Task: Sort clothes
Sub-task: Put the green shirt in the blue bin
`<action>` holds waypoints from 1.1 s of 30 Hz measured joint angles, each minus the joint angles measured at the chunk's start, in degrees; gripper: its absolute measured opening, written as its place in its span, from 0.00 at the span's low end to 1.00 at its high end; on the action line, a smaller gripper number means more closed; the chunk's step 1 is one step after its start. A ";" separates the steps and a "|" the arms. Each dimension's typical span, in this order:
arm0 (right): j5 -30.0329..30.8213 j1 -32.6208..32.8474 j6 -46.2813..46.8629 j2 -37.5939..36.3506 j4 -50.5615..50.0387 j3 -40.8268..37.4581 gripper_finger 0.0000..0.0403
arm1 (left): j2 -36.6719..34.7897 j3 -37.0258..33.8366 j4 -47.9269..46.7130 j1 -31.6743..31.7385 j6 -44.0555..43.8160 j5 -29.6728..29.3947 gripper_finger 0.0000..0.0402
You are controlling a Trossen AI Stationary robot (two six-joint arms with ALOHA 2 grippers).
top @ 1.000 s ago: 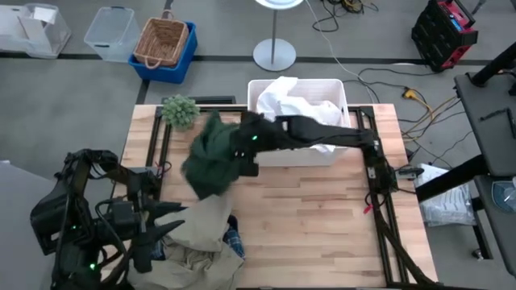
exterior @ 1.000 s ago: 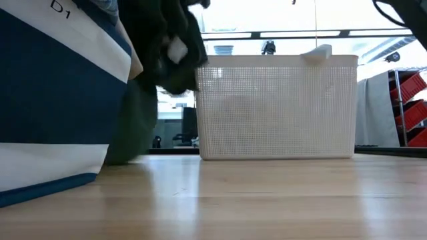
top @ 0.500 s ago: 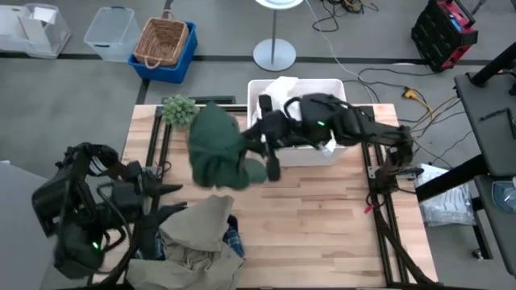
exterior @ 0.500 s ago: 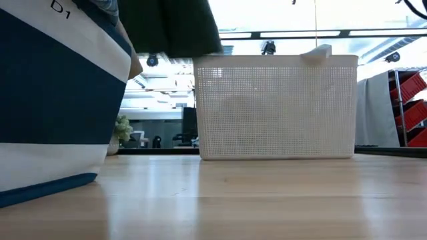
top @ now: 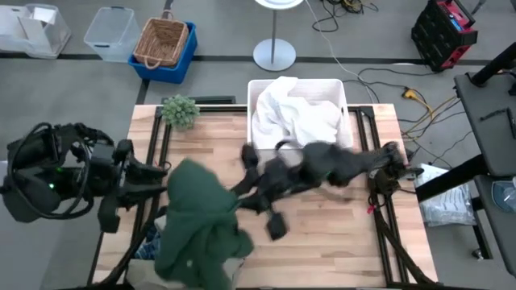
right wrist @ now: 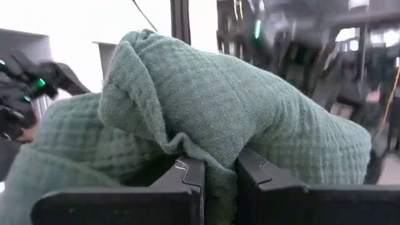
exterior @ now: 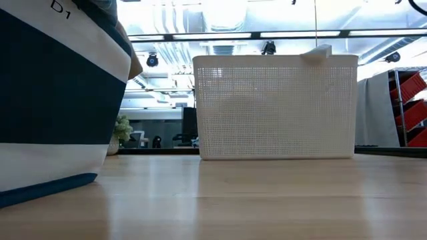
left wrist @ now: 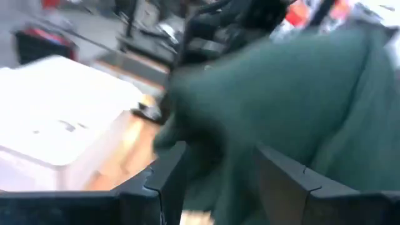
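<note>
Pinching the green garment [top: 197, 221] in closed jaws, the right gripper [top: 242, 189] swings it over the lower-left pile, nearest the half-open, empty left gripper [top: 153, 181].

dark green garment [top: 197, 221] | bunched, front-left | white clothes [top: 294, 117] | in bin
</note>
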 joint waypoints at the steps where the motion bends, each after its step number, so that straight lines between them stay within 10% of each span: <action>1: 0.74 0.34 0.88 1.55 0.40 0.00 0.07 | -0.18 0.04 -0.14 0.00 -0.04 1.93 0.39; 16: 4.97 0.15 15.16 23.34 4.51 -0.06 0.07 | 1.17 -2.41 -8.91 -3.36 -4.99 38.09 0.39; 33: 2.39 -0.09 23.45 34.15 -5.89 0.35 0.07 | 4.38 -32.04 -5.85 -5.25 -17.09 34.89 0.38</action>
